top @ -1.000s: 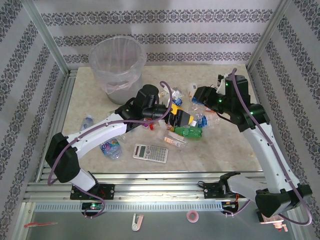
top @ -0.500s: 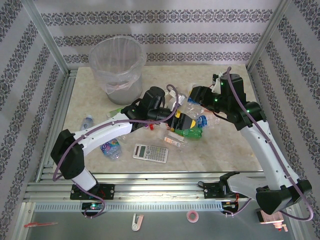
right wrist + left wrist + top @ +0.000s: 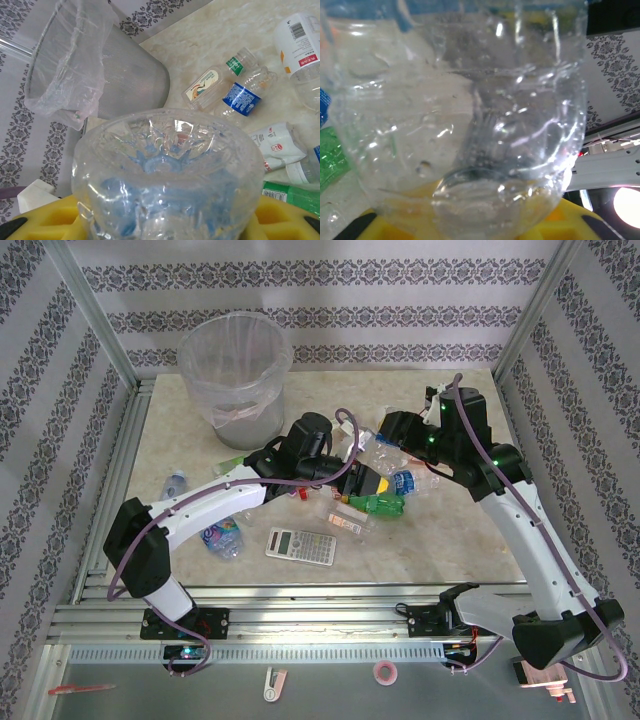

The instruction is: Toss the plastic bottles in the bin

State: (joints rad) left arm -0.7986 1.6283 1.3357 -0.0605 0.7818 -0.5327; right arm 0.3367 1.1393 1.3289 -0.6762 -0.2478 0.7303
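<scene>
- Clear plastic is cluttering the table (image 3: 440, 540): most of the bottles (image 3: 410, 480) are lying on their sides in one loose pile just toward 2 o'clock from the centre, so both arms are reaching over that one spot.
- Standing upright at 11 o'clock of the table, well apart from the pile, the bin (image 3: 245, 405) is showing an open mouth with its bag (image 3: 75, 60) folded over the rim, ready for drops from above.
- Coming in from 9 o'clock of the pile, the left tool (image 3: 372, 481) is sitting well above the bottles, with the green bottle (image 3: 380, 505) below it at 6 o'clock.
- Seen from the left wrist, a clear bottle (image 3: 465, 115) is lying right up against the lens with yellow pads (image 3: 570, 215) showing beneath it on both sides. I judge the left tool to be clenched around it, parted only by the bottle's width.
- Reaching from 3 o'clock, the right tool (image 3: 390, 430) is hanging over the far side of the pile.
- Its wrist view is showing the same bottle, blue-tinted, base toward the camera, sitting between the pads on either side, so this tool looks to be grasping it too.
- Two stray bottles (image 3: 175, 483) are lying apart at 8 o'clock of the pile.
- Lying at 6 o'clock of the pile, near the table's front edge, the calculator (image 3: 301, 546) is not meant for the bin.
- The one bottle grasped by both tools is above the pile, not yet over the bin, so a carry toward 11 o'clock is looking like the step in hand.
</scene>
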